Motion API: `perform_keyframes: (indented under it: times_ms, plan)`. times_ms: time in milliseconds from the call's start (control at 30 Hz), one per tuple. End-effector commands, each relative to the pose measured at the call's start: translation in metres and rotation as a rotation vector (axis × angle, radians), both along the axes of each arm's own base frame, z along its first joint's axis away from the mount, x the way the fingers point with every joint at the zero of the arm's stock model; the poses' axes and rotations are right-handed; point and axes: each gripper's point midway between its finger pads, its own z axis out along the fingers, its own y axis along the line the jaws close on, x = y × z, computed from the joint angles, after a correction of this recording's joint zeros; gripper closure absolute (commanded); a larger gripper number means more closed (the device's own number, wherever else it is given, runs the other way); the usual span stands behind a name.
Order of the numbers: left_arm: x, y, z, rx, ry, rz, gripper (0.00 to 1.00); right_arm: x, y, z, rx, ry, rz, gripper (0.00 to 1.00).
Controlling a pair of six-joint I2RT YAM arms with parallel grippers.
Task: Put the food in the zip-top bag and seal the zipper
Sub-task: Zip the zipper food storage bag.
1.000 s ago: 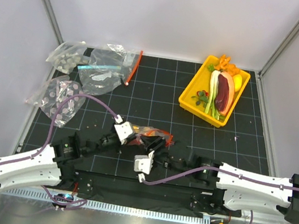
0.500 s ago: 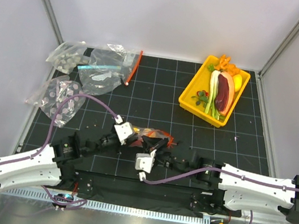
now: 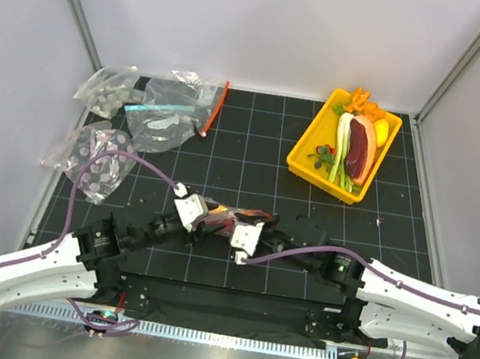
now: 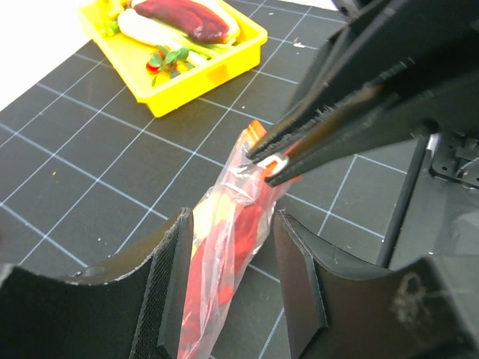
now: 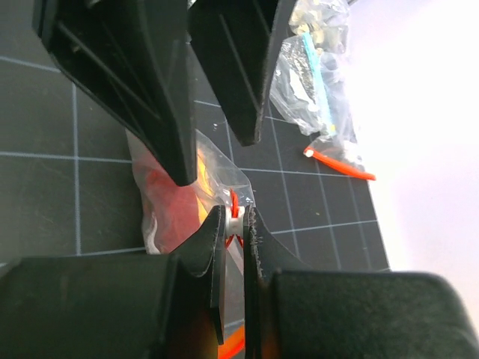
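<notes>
Left arm, right arm: white shells, black joints, purple cables; left hand black, mesh-textured pads.

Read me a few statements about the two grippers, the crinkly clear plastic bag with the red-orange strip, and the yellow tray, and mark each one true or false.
1. The right gripper is pinched shut on the red-orange strip at the mouth of the crinkly clear plastic bag. True.
2. The left gripper is clamped tight on the bag. False: its jaws stand open, one on each side of the bag.
3. Glossy red toy food shows through the bag's plastic. True.
4. The yellow tray holds nothing. False: a dark red-purple slab and a long white-green leek lie in it, among other pieces.
</notes>
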Motion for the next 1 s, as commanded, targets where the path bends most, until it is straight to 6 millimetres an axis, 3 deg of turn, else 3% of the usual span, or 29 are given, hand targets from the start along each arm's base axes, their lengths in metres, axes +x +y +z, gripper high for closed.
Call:
perform_keyframes:
  times_ms: [0,267,467,700,900,967]
  plan:
    - [-0.006,-0.009,0.02,-0.055,-0.051,-0.063,0.5,-0.011,0.007,0.041,0.156,0.063,0.059,0.99]
    - [-0.007,-0.023,0.013,-0.011,-0.071,-0.118,0.52,-0.014,0.01,0.047,0.215,0.123,0.079,0.99]
    - [-0.004,-0.022,0.019,-0.029,-0.117,-0.112,0.61,-0.019,0.008,0.054,0.273,0.159,0.116,0.99]
    - [-0.003,-0.021,0.023,-0.049,-0.147,-0.103,1.0,-0.016,0.007,0.051,0.272,0.179,0.114,0.99]
    - [0.003,-0.014,0.03,-0.084,-0.139,-0.045,1.0,-0.007,0.004,0.042,0.246,0.212,0.08,0.99]
    - [0.01,-0.002,0.038,-0.12,-0.152,0.022,1.0,0.0,0.001,0.037,0.241,0.23,0.053,0.99]
